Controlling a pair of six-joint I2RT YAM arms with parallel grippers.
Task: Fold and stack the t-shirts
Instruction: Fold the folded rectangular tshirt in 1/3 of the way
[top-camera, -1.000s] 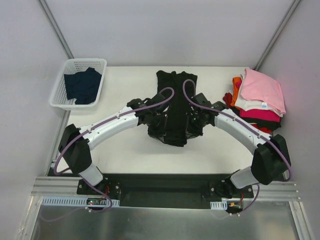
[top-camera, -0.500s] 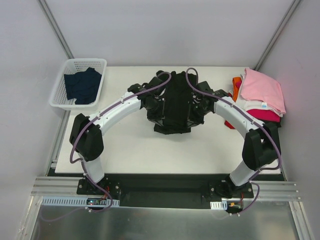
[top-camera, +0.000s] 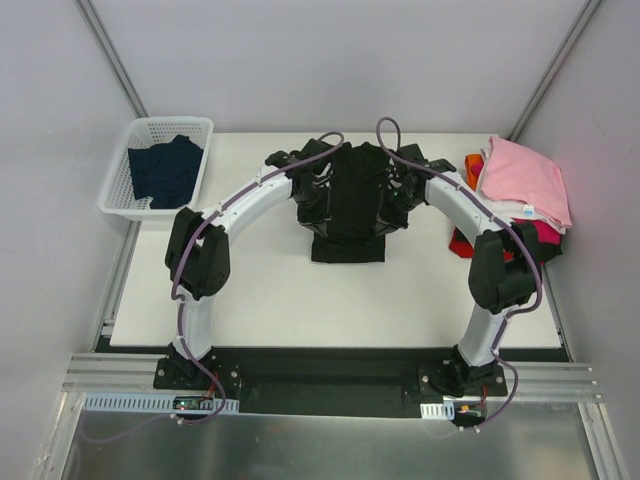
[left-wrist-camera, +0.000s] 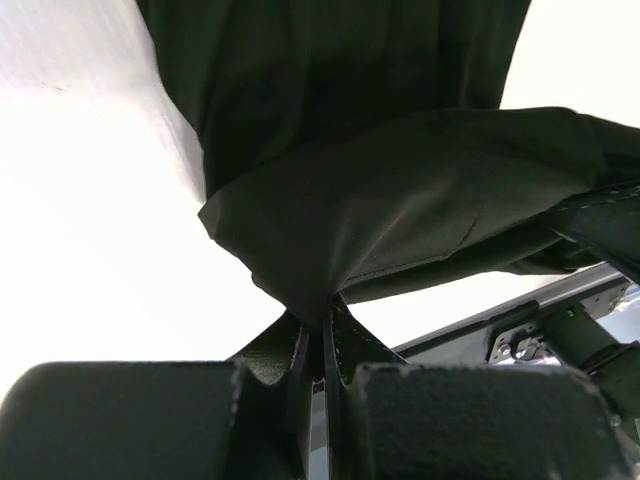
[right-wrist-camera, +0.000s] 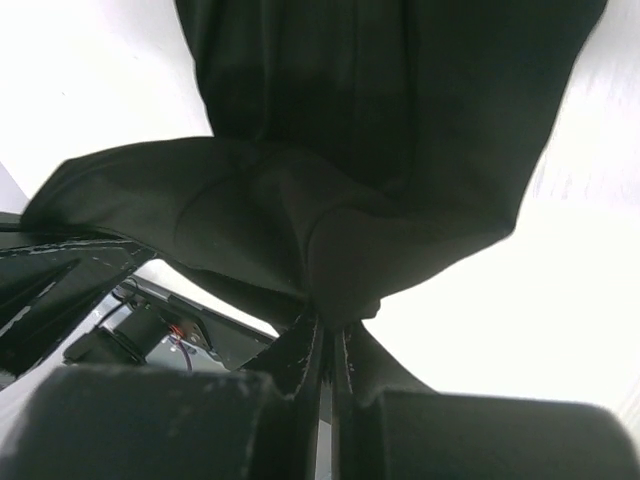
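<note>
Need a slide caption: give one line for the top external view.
Left gripper and right gripper pinch the black t-shirt mid-fold, between white basket and stacked t-shirts.

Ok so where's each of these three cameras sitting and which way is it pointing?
Top external: above and behind the bases, looking down on the table; both arms show, meeting at the black t-shirt.
Left wrist: on that wrist, looking along the left hand, shut on the shirt.
Right wrist: on that wrist, looking along the right hand, also shut on it.
Shared: all three show the black t-shirt.
</note>
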